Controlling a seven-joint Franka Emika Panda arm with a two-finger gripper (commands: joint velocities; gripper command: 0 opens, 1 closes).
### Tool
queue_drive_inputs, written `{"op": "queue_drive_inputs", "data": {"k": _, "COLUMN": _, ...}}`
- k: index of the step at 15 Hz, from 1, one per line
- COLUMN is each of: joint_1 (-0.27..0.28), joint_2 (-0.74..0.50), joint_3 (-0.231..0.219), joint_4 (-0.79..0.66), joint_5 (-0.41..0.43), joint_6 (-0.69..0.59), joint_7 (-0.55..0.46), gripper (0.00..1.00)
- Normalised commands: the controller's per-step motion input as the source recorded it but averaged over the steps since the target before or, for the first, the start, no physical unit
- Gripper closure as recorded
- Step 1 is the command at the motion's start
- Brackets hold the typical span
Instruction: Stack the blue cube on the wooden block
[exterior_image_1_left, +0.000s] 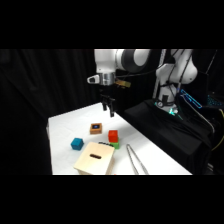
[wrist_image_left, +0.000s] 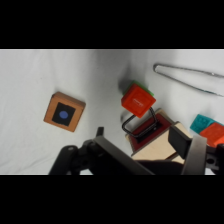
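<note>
The hand (exterior_image_1_left: 108, 107) hangs above the far part of the white counter (exterior_image_1_left: 65, 122), holding nothing; its fingers are spread. The blue cube (exterior_image_1_left: 77, 144) sits untouched near the counter's left edge, well apart from the wooden block (exterior_image_1_left: 96, 128), which lies off to one side of the hand.

The likeliest slip, I judge, is a descent onto the wrong thing: the wooden block is nearer the hand than the blue cube is, and the red cube (exterior_image_1_left: 113, 135) is similar in size. The pale slotted box (exterior_image_1_left: 94, 159) stands just beside the blue cube (little room on that side).

Count: 2 blue cubes, 1 wooden block, 2 red cubes, 1 slotted box, 1 pair of tongs (exterior_image_1_left: 135, 159).
</note>
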Motion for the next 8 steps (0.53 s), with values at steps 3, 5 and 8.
{"op": "queue_drive_inputs", "data": {"k": 3, "joint_1": -0.006, "joint_2": 0.15, "joint_3": 0.031, "joint_4": 0.15, "joint_5": 0.006, "joint_6": 0.01, "joint_7": 0.06, "gripper": 0.0}}
{"op": "queue_drive_inputs", "data": {"k": 5, "joint_1": 0.005, "joint_2": 0.36, "joint_3": 0.045, "joint_4": 0.37, "joint_5": -0.058, "joint_6": 0.05, "joint_7": 0.26, "gripper": 0.0}}
{"op": "queue_drive_inputs", "data": {"k": 8, "joint_1": 0.013, "joint_2": 0.51, "joint_3": 0.026, "joint_4": 0.56, "joint_5": -0.152, "joint_6": 0.06, "joint_7": 0.38, "gripper": 0.0}}
